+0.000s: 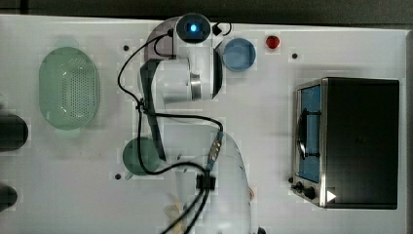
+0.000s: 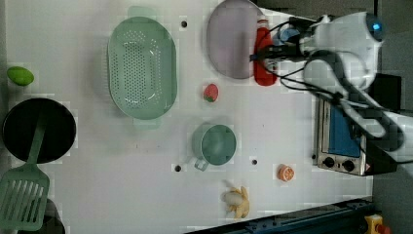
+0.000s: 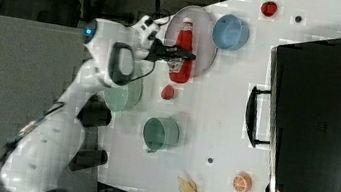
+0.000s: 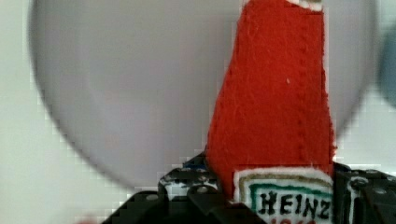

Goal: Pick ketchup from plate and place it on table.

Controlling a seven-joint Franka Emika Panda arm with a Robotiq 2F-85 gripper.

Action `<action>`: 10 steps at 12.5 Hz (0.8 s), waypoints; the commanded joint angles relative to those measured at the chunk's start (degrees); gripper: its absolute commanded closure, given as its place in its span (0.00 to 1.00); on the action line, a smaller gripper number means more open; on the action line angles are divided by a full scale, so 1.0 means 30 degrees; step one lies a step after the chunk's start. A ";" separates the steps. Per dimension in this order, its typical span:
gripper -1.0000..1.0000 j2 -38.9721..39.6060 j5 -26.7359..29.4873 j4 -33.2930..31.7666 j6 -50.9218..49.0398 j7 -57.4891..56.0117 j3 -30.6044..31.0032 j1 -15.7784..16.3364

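Wrist view: the ketchup (image 4: 273, 107) is pinched between the jaws of the gripper (image 4: 275, 196), seemingly over the edge of the plate (image 4: 130, 88). Grasping appears done; placement on the table (image 3: 217, 107) remains.

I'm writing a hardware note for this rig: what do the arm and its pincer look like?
The arm has rounded white shells with dark grey to black joint sections. A round blue light glows on one joint cap. Loose black cables run along the links, with a small connector partway. The pincer is black.
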 commanded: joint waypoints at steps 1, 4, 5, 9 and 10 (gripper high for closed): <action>0.41 -0.4099 0.0801 0.0957 -0.1827 0.1224 0.0134 -0.0731; 0.41 -0.6840 0.0876 -0.0584 -0.4095 0.1252 0.0049 -0.1366; 0.41 -0.7768 0.1082 -0.1451 -0.4224 0.1252 0.0038 -0.1597; 0.41 -1.1704 0.1882 -0.6118 -0.4202 0.1253 -0.0213 -0.2094; 0.41 -1.2639 0.1956 -0.7333 -0.4167 0.1258 -0.0325 -0.2146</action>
